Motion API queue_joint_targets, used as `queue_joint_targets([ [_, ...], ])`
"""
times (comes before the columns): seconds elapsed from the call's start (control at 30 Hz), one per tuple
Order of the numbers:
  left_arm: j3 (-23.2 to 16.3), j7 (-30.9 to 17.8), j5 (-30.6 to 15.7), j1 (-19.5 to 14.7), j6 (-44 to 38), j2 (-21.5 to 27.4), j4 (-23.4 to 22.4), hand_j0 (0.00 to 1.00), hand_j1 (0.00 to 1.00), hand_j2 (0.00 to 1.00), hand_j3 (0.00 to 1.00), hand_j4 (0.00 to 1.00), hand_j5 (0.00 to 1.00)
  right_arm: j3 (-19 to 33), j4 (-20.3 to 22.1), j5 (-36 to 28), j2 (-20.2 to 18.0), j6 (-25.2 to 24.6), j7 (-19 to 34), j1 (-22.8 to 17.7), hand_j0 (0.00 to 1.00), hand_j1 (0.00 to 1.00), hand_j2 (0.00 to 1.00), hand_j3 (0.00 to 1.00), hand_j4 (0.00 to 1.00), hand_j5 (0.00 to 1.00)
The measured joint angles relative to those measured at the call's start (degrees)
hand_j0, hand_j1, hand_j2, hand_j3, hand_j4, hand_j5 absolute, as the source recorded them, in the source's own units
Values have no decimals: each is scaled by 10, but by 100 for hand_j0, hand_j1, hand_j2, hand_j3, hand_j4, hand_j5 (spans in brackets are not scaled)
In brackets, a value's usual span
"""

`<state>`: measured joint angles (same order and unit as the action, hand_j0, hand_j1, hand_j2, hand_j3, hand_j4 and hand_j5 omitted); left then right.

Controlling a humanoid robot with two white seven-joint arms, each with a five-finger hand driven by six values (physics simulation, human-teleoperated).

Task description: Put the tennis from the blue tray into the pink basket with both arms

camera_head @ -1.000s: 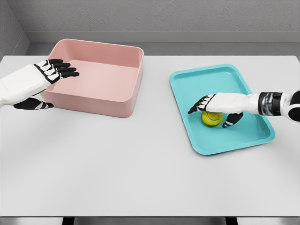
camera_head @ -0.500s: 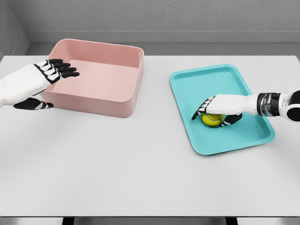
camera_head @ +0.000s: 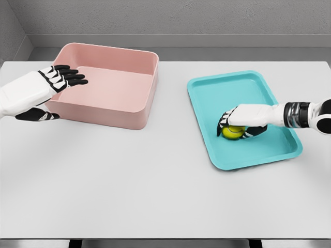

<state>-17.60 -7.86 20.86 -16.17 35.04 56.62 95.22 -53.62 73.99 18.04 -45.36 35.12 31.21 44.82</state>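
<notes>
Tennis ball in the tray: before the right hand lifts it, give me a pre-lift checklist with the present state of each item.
1. Right hand fingers curled around the tennis ball: ok.
2. Ball resting inside the blue tray, not yet lifted: ok.
3. Grip firm enough to hold in a lift: cannot tell; thumb contact is partly hidden.
4. Pink basket upright, its interior showing nothing inside: ok.
5. Left hand open at the basket's left edge, fingers over the rim: ok, though it may crowd the drop.
6. Table between tray and basket shows no obstacle: ok.
</notes>
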Motion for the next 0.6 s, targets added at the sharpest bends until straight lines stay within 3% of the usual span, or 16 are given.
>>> queue_joint_targets([
  [0.17,0,0,0,-1,0,0,0,100,100,100,100,100,100,2,1,-1,0,0,0,1,53,53,53,53,53,53],
  [0.4,0,0,0,-1,0,1,0,100,100,100,100,100,100,23,16,-3,-6,0,3,1,53,53,53,53,53,53],
  [0.6,0,0,0,-2,0,0,0,100,100,100,100,100,100,48,62,-5,-31,0,4,-2,48,48,48,48,48,48],
])
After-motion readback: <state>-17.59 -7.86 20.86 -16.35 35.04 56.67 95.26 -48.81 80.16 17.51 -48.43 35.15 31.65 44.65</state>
